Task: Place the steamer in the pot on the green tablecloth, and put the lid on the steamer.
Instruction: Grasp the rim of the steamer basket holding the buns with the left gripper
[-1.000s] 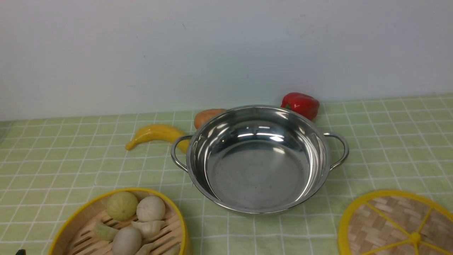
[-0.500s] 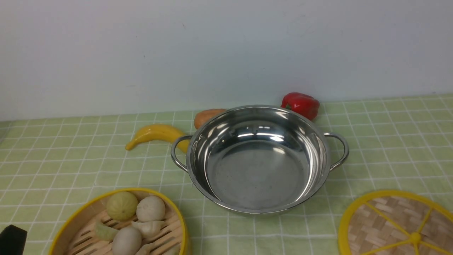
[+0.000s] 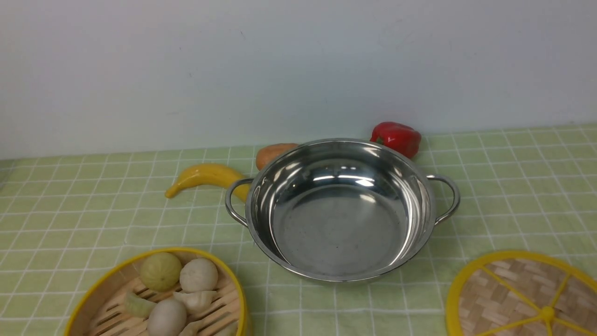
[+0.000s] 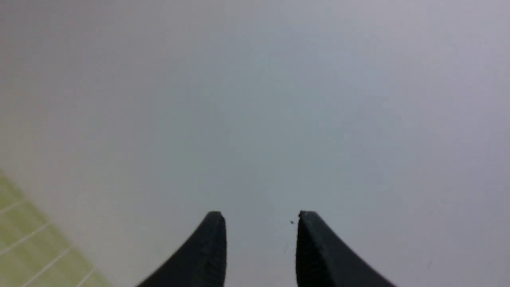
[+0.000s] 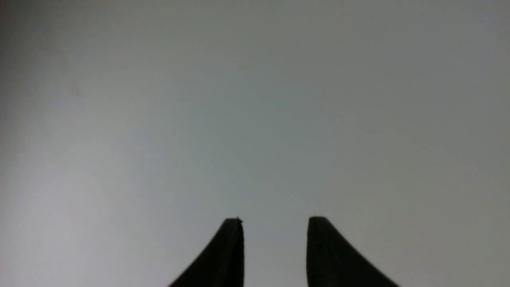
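The steel pot stands empty in the middle of the green tablecloth. The steamer, with pale buns and dumplings inside, sits at the near left, cut off by the picture's edge. At the near right lies the lid, flat on the cloth. Neither gripper shows in the front view. In the left wrist view my left gripper is open and empty, facing the pale wall with a strip of the green tablecloth at one corner. My right gripper is open and empty too, facing only the wall.
A yellow banana lies left of the pot. An orange vegetable and a red pepper sit just behind it. A pale wall closes the back of the table.
A black part of my left arm rose into the front view's bottom left corner half a second ago and has since left the picture. Pot, steamer and lid have not moved.
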`<state>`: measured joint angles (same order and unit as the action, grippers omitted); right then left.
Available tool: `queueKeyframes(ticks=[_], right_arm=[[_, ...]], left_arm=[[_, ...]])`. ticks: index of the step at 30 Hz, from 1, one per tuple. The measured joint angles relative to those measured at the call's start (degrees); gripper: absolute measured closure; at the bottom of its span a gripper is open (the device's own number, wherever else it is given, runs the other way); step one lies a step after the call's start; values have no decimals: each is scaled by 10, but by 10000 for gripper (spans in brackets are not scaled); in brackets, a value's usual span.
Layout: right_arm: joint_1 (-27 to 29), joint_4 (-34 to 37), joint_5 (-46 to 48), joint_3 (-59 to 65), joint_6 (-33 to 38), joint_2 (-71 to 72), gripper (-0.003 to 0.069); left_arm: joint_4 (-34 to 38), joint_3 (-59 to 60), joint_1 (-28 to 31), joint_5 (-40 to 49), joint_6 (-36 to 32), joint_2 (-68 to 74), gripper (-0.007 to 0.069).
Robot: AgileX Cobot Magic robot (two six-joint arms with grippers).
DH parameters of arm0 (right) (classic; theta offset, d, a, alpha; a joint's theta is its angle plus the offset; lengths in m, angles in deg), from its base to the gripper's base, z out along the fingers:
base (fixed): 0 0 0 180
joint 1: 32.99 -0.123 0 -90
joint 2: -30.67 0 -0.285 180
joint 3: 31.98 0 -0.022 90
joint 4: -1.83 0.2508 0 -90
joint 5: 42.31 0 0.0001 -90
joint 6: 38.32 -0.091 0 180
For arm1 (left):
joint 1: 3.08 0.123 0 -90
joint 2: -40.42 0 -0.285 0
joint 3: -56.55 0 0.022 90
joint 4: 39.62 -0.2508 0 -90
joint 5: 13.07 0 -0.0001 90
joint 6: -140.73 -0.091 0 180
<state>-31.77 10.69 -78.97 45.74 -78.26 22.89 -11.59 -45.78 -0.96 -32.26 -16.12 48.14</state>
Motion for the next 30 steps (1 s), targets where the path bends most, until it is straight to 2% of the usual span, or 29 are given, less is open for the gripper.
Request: queueKeyframes(ticks=[4, 5, 6, 9, 11, 12, 15, 17, 19, 21, 22, 23, 25, 28, 30], right_arm=[[0, 0, -77, -77, 8, -25, 415], [0, 0, -78, -77, 11, -25, 415], [0, 0, -74, -139, 44, -54, 415], [0, -4, -37, -221, 97, -104, 415], [0, -22, 27, -297, 137, -159, 415], [0, -36, 68, -331, 148, -185, 415], [0, -80, 229, -420, 155, -264, 415], [0, -94, 342, -455, 152, -304, 415], [0, -98, 478, -485, 151, -358, 415], [0, -98, 565, -491, 151, -394, 415], [0, -98, 575, -491, 151, -399, 415], [0, -98, 653, -491, 153, -432, 415], [0, -98, 730, -484, 170, -473, 415], [0, -89, 818, -467, 219, -528, 415], [0, -85, 839, -462, 238, -540, 415]], left_arm=[[-49, -8, 0, -190, 94, 0, 382], [-53, -9, 0, -197, 94, 0, 382], [-91, -35, 0, -242, 103, 2, 382], [-148, -89, 0, -248, 101, 16, 382], [-208, -151, 0, -203, 88, 41, 382], [-235, -175, 0, -176, 83, 52, 382], [-354, -269, 0, -19, 75, 103, 382], [-408, -317, 0, 79, 77, 132, 382], [-442, -359, 0, 219, 81, 173, 382], [-454, -385, 0, 329, 83, 207, 382], [-455, -387, 0, 340, 84, 210, 382], [-458, -398, 0, 417, 84, 236, 382], [-459, -402, 0, 513, 84, 272, 382], [-459, -402, 0, 648, 66, 336, 382], [-460, -402, 0, 681, 54, 359, 382]])
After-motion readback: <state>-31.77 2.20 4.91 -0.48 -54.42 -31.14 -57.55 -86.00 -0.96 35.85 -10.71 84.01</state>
